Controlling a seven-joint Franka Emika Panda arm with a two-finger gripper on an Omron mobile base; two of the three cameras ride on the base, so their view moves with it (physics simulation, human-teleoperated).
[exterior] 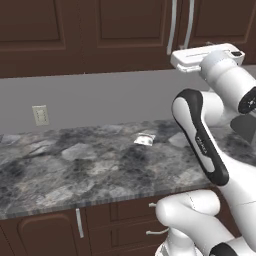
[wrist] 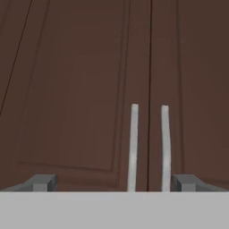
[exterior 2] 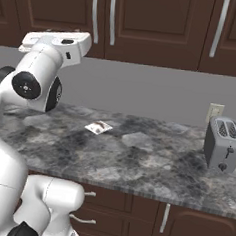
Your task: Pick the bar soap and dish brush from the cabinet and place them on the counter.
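Observation:
The dark brown cabinet [exterior: 125,30] [exterior 2: 157,23] hangs above the counter [exterior: 90,165] [exterior 2: 136,161] with its panelled doors shut. The bar soap and the dish brush are out of view. My gripper [wrist: 115,183] is open and empty. It is raised to door height and faces the seam between two doors. The two long silver handles [wrist: 133,147] [wrist: 165,147] stand between its fingertips and a little beyond them. In the base views my white hand [exterior: 200,56] [exterior 2: 58,41] hovers just below the handles' lower ends.
A small whitish packet [exterior: 145,139] [exterior 2: 98,127] lies on the marbled counter near the back. At the right end stands a grey toaster [exterior 2: 225,143]. Wall outlets [exterior: 40,115] [exterior 2: 214,111] sit on the grey backsplash. Brown drawers [exterior: 130,220] run under the counter edge.

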